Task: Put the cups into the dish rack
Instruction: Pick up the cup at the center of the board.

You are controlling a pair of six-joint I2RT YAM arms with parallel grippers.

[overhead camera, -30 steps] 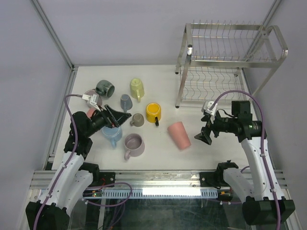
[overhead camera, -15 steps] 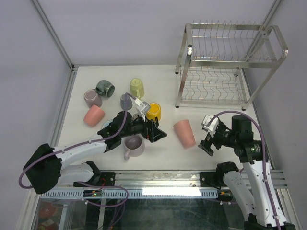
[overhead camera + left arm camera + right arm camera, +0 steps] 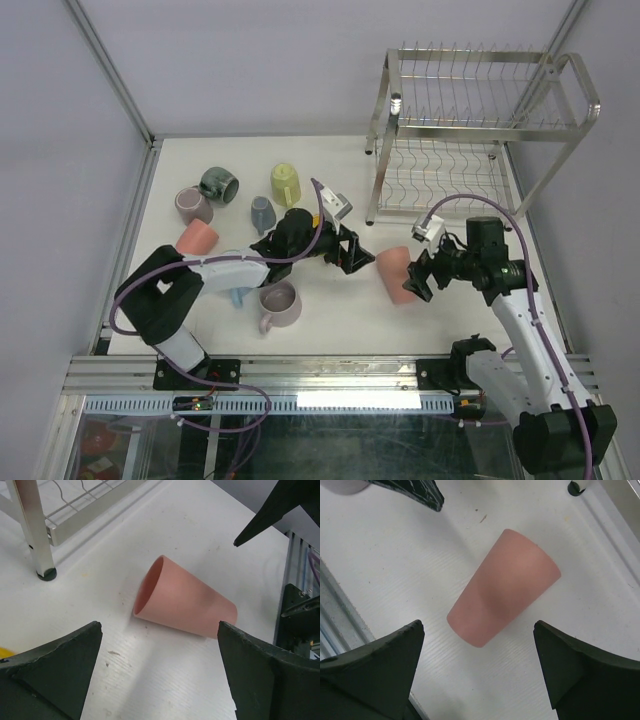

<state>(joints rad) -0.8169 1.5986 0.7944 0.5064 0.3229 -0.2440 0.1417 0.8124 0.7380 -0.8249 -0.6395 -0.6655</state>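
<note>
While left gripper (image 3: 159,623) and right gripper (image 3: 479,626) gape empty, salmon tumbler (image 3: 182,600) on its side, matte, tapered

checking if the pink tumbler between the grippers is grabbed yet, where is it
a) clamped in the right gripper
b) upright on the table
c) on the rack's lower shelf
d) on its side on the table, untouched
d: the pink tumbler lies on its side on the table, with clear gaps to the open fingers of the left gripper and the right gripper.
</note>
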